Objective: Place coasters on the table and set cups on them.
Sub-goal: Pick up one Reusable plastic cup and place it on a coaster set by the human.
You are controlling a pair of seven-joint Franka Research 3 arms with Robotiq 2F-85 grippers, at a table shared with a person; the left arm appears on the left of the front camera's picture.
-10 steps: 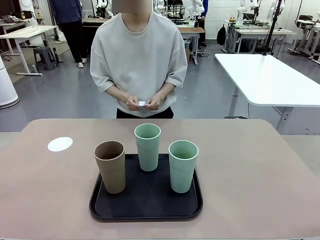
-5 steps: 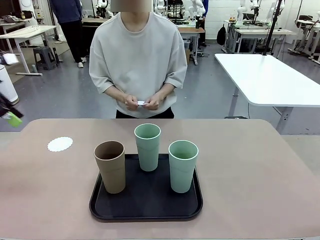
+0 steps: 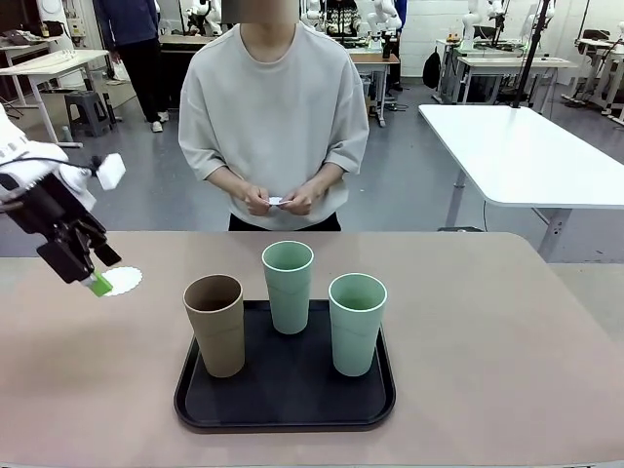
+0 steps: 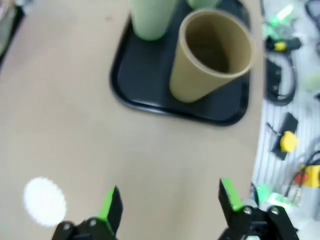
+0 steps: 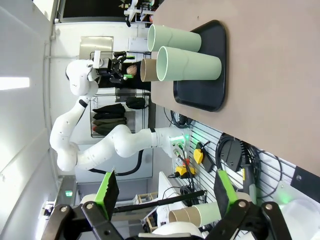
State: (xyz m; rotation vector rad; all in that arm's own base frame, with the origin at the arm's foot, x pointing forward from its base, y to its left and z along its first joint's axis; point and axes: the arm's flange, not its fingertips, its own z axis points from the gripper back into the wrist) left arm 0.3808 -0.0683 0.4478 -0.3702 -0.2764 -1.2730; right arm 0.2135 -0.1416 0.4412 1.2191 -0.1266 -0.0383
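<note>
Left gripper [image 4: 170, 205], jaws apart, empty: a low pass may sweep aside the white scalloped paper coaster [image 4: 45, 201] just beside it.

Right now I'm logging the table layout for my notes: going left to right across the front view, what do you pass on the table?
white coaster → brown cup → farther green cup → nearer green cup
</note>
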